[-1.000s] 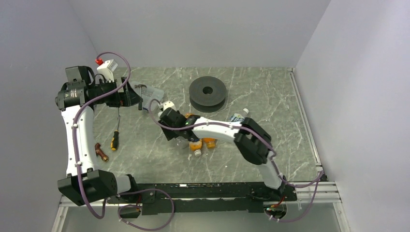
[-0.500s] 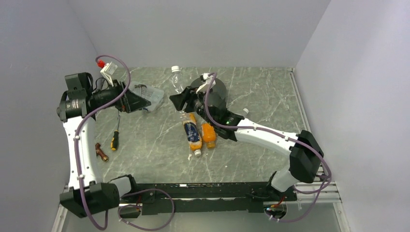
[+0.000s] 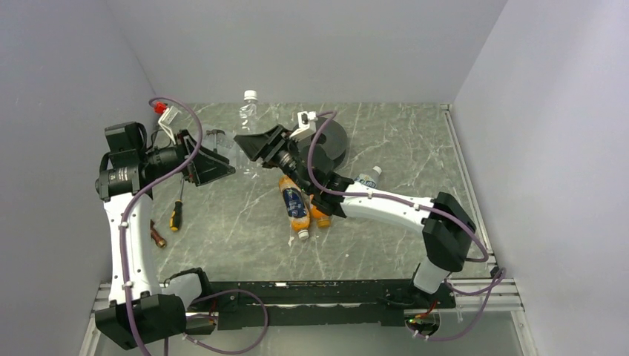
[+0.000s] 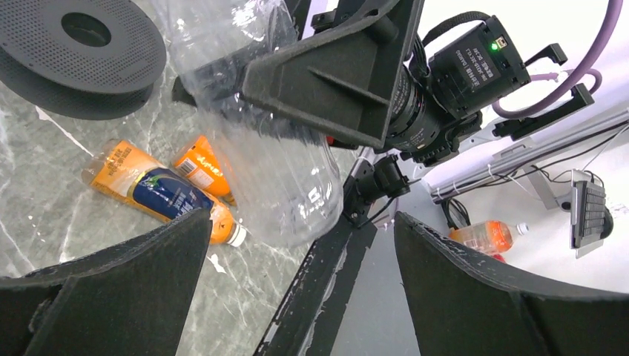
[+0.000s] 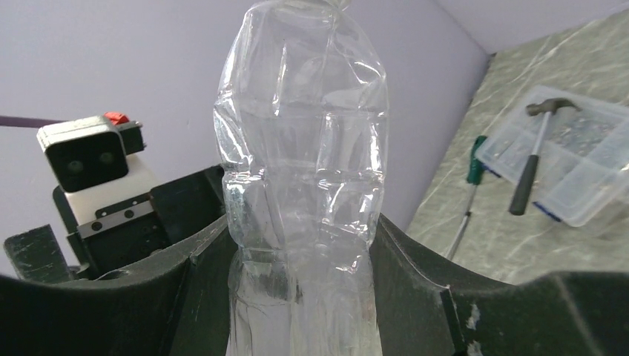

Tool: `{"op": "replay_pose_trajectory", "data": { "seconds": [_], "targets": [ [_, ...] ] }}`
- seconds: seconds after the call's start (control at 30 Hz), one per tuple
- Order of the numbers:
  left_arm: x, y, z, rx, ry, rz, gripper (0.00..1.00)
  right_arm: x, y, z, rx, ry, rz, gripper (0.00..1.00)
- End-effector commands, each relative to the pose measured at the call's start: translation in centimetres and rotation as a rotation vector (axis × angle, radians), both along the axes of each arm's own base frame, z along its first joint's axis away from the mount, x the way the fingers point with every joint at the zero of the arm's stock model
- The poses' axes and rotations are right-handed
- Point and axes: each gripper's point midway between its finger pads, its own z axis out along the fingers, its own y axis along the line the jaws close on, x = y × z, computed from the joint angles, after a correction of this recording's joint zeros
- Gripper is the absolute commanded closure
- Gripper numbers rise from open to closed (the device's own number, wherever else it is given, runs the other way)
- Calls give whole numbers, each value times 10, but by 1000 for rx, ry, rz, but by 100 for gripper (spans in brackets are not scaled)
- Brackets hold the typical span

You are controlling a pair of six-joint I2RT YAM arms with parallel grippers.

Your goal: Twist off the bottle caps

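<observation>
My right gripper is shut on the plain clear bottle and holds it up off the table, its white cap at the far end. In the right wrist view the crumpled bottle is squeezed between both fingers. My left gripper is open and empty, just left of the bottle, its jaws facing the bottle's base. The tall orange bottle with the blue label and the short orange one lie side by side on the table; both also show in the left wrist view.
A big black disc lies behind the right arm. Another small bottle with a white cap lies right of it. A clear box with a hammer sits at the back left. A screwdriver and a copper fitting lie at the left.
My right gripper has lifted the clear bottle from the table and carried it up and left toward the left gripper. My left gripper has swung up and right to face it.
</observation>
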Motion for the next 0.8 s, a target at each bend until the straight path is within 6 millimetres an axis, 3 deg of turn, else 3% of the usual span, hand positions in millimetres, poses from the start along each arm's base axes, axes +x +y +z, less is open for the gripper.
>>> {"op": "replay_pose_trajectory", "data": {
  "seconds": [0.0,0.37,0.5,0.77],
  "targets": [
    [-1,-4,5,-6,-66,-51,1,-15,12,54,144,-63,57,56],
    [6,-9,-14,71,-100,-33,1,-38,17,62,173,-129,175,58],
    [6,-15,-15,72,-104,-56,1,-50,25,68,223,-141,252,58],
    [4,-25,-11,25,-62,-99,1,-57,30,76,235,-195,235,60]
  ]
}}
